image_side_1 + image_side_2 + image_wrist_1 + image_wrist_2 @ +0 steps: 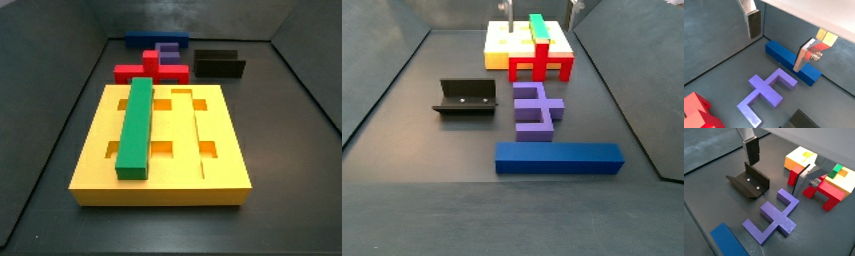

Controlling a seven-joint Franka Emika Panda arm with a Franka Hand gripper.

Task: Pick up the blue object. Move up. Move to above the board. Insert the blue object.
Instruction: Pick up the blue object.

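Note:
The blue object (559,157) is a long royal-blue bar lying flat on the dark floor, apart from the other pieces. It also shows in both wrist views (791,62) (729,240) and at the far end in a side view (140,42). The board (167,165) is a large yellow slab with grooves and square cut-outs, also seen in another side view (505,48). A green bar (138,125) lies in one of its grooves. My gripper (779,40) (777,164) hangs open and empty well above the floor, touching nothing. Its fingertips (573,10) just show at the frame edge.
A purple cross-shaped piece (536,108) lies between the blue bar and the board. A red piece (543,60) stands against the board's end. The dark fixture (465,98) stands beside the purple piece. Grey walls (396,70) enclose the floor.

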